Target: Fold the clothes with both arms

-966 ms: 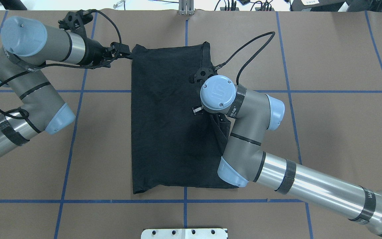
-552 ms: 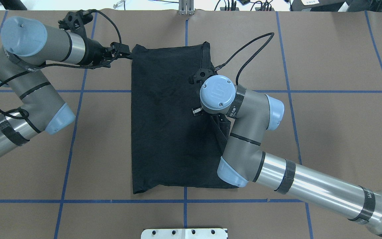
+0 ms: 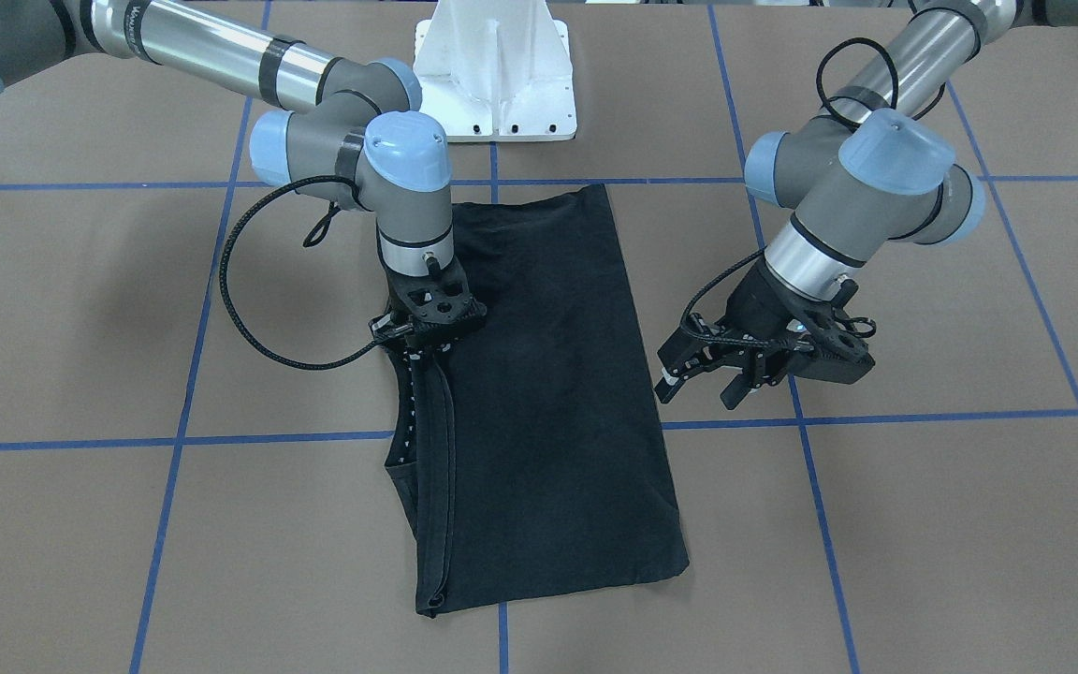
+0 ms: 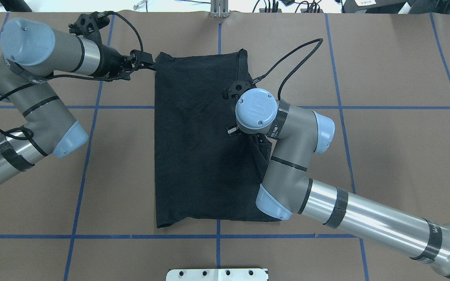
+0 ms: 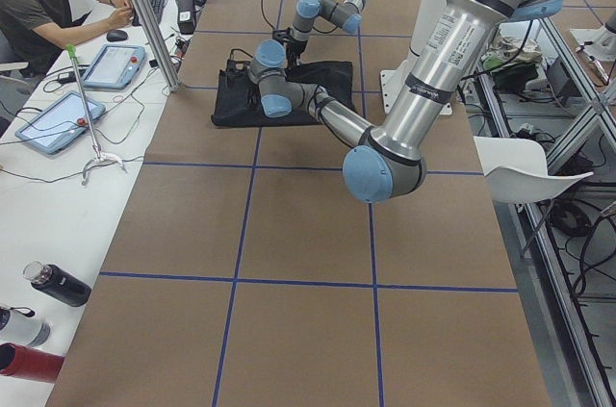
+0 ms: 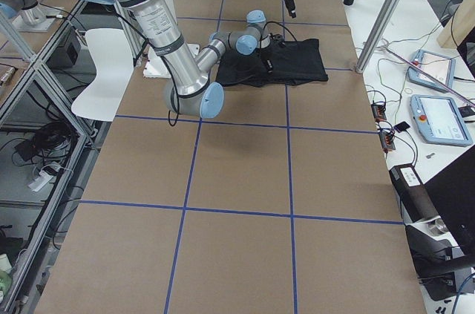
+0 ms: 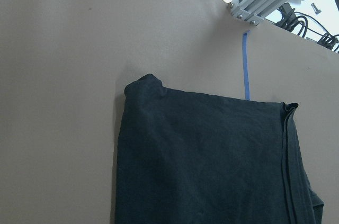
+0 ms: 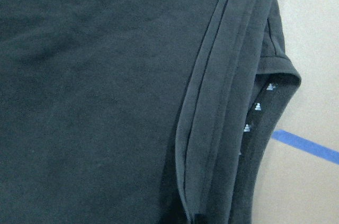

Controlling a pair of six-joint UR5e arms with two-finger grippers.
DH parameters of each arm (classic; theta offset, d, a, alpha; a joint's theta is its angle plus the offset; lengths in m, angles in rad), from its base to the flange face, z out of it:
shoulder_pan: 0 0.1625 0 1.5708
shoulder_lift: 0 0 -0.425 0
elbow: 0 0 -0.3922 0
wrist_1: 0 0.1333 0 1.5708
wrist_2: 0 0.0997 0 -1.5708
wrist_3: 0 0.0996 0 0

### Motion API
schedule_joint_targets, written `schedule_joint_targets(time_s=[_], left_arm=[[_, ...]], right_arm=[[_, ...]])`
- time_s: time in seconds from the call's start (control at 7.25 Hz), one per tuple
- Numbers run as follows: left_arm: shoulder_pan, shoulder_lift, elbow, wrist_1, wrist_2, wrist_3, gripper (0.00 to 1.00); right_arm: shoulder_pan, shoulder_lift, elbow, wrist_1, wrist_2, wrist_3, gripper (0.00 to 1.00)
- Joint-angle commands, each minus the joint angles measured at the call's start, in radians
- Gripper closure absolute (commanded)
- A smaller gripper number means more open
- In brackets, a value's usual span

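T-shirt (image 4: 197,156) folded flat; left gripper (image 3: 696,393) spread beside edge; right gripper (image 3: 422,348) over fold, grip unclear.

Bright, even light from above in all views. Soft grey shadows under arms on flat brown paper-covered table (image 3: 80,271). Folded black cotton T-shirt (image 4: 193,148) very dark, creases hard to see. White shine on round silver metal tube of right arm (image 4: 369,224). Right wrist view close, bit grainy. Washed-out white past table edge in left wrist view.
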Motion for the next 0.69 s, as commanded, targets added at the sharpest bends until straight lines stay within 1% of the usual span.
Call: schedule_joint_targets(time_s=[0.0,0.14,0.28,0.41,0.55], left_arm=[[-0.001,-0.001,-0.001,0.000,-0.001,-0.001,0.00],[-0.001,-0.001,-0.001,0.000,-0.001,-0.001,0.00],[-0.001,0.001,-0.001,0.000,-0.001,-0.001,0.00],[-0.001,-0.001,-0.001,0.000,-0.002,-0.001,0.00],[-0.001,-0.001,-0.001,0.000,-0.001,-0.001,0.00]], right_arm=[[0.002,-0.001,0.002,0.004,0.003,0.003,1.00],[0.006,-0.004,0.013,0.019,0.012,0.003,1.00],[0.032,-0.018,0.031,0.021,0.056,-0.003,1.00],[0.038,-0.064,0.065,0.021,0.078,-0.006,1.00],[0.040,-0.107,0.106,0.021,0.078,-0.006,1.00]])
